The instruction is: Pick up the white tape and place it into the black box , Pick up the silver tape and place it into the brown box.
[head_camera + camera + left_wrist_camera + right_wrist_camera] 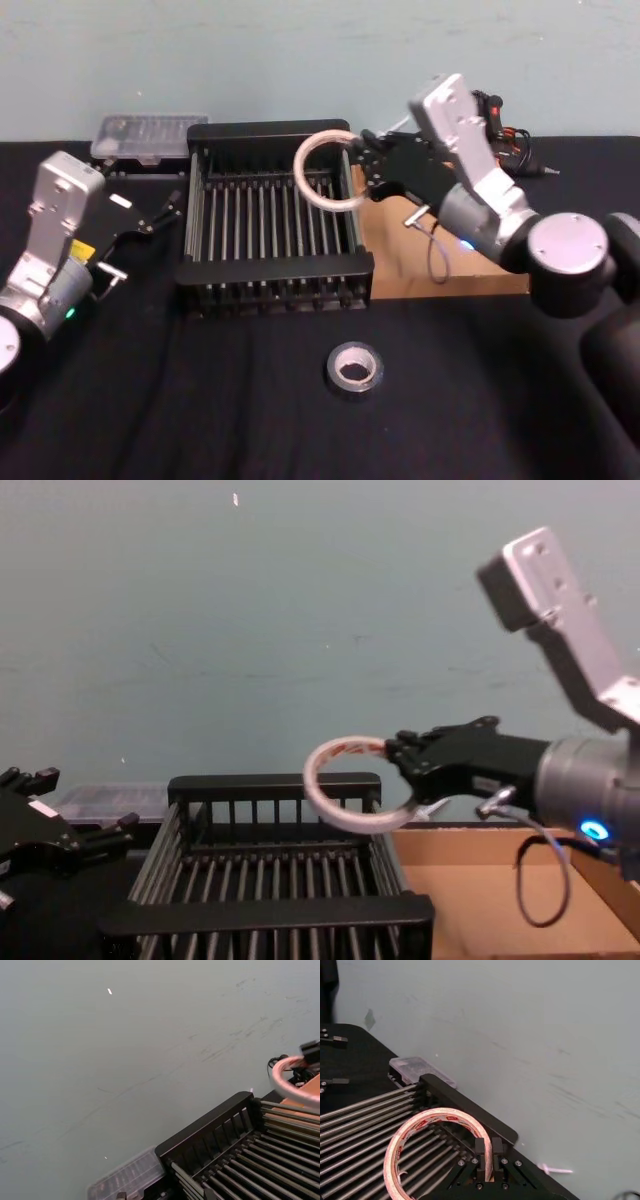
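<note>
A clear plastic case [148, 136] with small dark items inside lies on the black table [200, 400] at about 11 o'clock in the head view, touching the table's far edge. Behind the table stands a pale grey-green wall [250, 60], scuffed with faint marks. A bundle of dark cables [515, 140] lies at about 2 o'clock by the far edge.

The right gripper [357, 172] reaches in from the worktop's right side, raised, fingers [481, 1152] pinched together (wrist nearly level), while the left gripper [168, 208] sits parked near the left edge, fingers apart.
</note>
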Robot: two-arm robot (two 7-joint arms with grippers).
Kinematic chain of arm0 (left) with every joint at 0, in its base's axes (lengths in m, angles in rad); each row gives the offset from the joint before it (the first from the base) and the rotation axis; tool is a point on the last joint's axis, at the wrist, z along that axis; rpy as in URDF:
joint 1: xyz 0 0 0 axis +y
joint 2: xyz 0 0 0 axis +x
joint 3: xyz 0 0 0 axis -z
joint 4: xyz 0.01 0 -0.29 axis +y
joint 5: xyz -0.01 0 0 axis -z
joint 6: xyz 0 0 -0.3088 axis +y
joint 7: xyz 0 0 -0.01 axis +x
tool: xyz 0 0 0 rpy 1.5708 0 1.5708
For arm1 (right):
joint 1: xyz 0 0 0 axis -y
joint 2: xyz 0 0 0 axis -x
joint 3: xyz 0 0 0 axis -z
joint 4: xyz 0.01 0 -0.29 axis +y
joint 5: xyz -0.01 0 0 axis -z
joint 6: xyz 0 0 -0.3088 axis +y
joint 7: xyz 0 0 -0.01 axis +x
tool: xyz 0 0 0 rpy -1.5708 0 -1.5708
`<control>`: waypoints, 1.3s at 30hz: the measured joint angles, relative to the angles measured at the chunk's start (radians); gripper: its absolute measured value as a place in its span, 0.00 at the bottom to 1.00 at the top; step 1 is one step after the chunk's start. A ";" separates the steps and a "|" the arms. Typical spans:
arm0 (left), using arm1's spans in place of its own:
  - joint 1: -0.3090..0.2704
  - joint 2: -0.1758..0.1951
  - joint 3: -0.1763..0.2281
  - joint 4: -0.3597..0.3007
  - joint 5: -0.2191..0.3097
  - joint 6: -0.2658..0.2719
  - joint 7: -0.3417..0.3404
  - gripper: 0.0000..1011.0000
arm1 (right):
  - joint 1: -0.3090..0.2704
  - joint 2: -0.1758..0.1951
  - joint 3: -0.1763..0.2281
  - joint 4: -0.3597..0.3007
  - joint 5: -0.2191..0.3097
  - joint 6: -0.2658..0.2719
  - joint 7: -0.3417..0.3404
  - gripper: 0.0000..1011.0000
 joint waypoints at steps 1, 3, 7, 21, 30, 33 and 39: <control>0.000 0.000 0.000 0.000 0.000 0.000 0.000 0.99 | 0.013 -0.012 -0.008 0.025 -0.006 -0.008 0.000 0.09; 0.000 0.000 0.000 0.000 0.000 0.000 0.000 0.99 | 0.025 -0.025 -0.015 0.052 -0.011 -0.016 0.000 0.09; 0.000 0.000 0.000 0.000 0.000 0.000 0.000 0.99 | 0.052 -0.051 -0.031 0.115 -0.022 -0.033 0.000 0.09; 0.000 0.000 0.000 0.000 0.000 0.000 0.000 0.99 | 0.099 -0.106 -0.058 0.251 -0.048 -0.068 -0.003 0.09; 0.000 0.000 0.000 0.000 0.000 0.000 0.000 0.99 | 0.097 -0.104 -0.057 0.247 -0.047 -0.068 -0.004 0.09; 0.000 0.000 0.000 0.000 0.000 0.000 0.000 0.99 | 0.097 -0.104 -0.057 0.246 -0.047 -0.067 -0.004 0.15; 0.000 0.000 0.000 0.000 0.000 0.000 0.000 0.99 | 0.097 -0.104 -0.056 0.244 -0.046 -0.067 -0.004 0.31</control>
